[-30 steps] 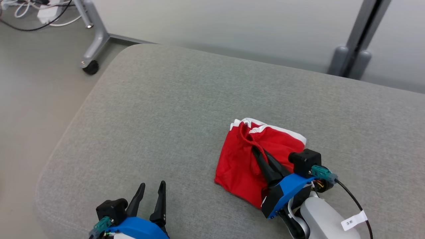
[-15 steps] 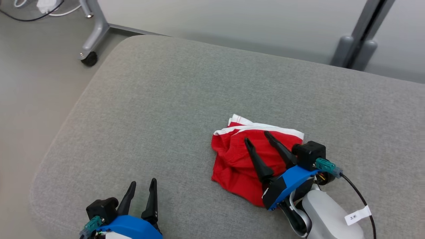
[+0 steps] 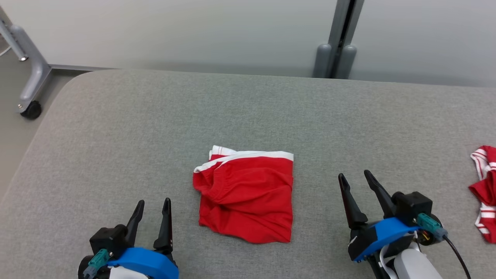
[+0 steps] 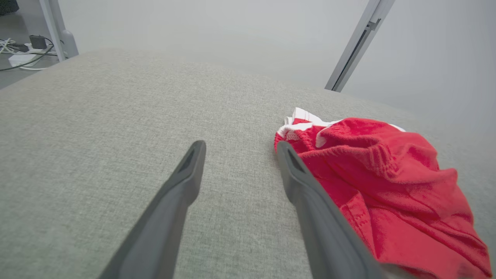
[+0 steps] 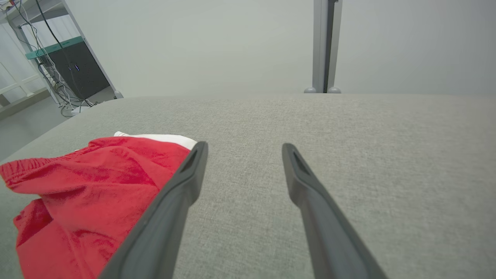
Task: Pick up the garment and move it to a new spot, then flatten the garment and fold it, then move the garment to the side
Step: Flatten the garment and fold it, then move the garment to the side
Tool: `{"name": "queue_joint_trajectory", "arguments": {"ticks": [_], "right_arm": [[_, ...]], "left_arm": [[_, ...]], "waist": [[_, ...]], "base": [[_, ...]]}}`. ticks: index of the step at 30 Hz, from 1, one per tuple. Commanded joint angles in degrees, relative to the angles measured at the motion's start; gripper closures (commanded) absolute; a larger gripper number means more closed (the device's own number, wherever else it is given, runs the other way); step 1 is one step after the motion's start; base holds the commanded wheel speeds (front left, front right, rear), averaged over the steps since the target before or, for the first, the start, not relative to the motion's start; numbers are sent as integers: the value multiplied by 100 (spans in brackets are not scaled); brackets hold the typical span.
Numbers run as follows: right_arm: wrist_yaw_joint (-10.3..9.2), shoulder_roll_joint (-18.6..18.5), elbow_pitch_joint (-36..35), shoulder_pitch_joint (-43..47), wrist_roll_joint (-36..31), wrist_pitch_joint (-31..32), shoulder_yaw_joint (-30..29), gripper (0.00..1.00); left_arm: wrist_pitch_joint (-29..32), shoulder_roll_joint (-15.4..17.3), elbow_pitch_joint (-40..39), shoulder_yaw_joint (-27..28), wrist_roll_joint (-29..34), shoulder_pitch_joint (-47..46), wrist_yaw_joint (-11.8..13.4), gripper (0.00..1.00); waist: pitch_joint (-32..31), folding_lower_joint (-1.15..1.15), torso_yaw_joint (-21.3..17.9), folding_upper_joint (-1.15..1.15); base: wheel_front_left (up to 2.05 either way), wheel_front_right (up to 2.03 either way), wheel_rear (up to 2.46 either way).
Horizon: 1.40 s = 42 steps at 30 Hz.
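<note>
Left gripper point(image 3: 154, 201) is hovering wide and empty, the garment point(image 3: 248, 201) lying just right of it on the desk point(image 3: 116, 128), seemingly folded. Right gripper point(image 3: 353, 174), equally wide and empty, is hovering beyond it. Next is likely gripping an edge to shift it aside. Head view is showing striped cloth point(image 3: 484, 190) further right, while wrist views are showing rumpled folds.

Red garment point(image 3: 248, 197), white trim point(image 3: 248, 156), grey table top
</note>
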Motion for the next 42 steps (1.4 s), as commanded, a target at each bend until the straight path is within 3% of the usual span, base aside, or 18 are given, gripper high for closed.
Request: {"name": "queue_joint_trajectory", "arguments": {"ticks": [1, 12, 28, 32, 42], "right_arm": [[0, -13, -70, 159, -96, -15, -69, 0], [0, -12, -245, 1100, -174, -16, -355, 0], [0, -12, -336, 1125, 38, -17, -256, 0], [0, -12, -385, 1010, 59, -17, 31, 0], [0, -18, 76, -12, -242, -16, 1950, 0]], "left_arm": [[-13, 30, -45, 77, 107, 83, -8, 0], [-12, -132, -481, 464, 1123, 800, -8, 0], [-13, -240, -636, 429, 1145, 809, -8, 0], [-13, -244, -596, 385, 1084, 813, -7, 0], [-13, -232, -484, 205, 865, 619, -8, 0]], "waist": [[-166, 0, -207, 0], [-598, 0, -604, 0], [-568, 0, -481, 0], [-501, 0, -366, 0], [-218, 0, 103, 0]], "base": [[0, 0, 0], [0, 0, 0], [0, 0, 0], [0, 0, 0], [0, 0, 0]]}}
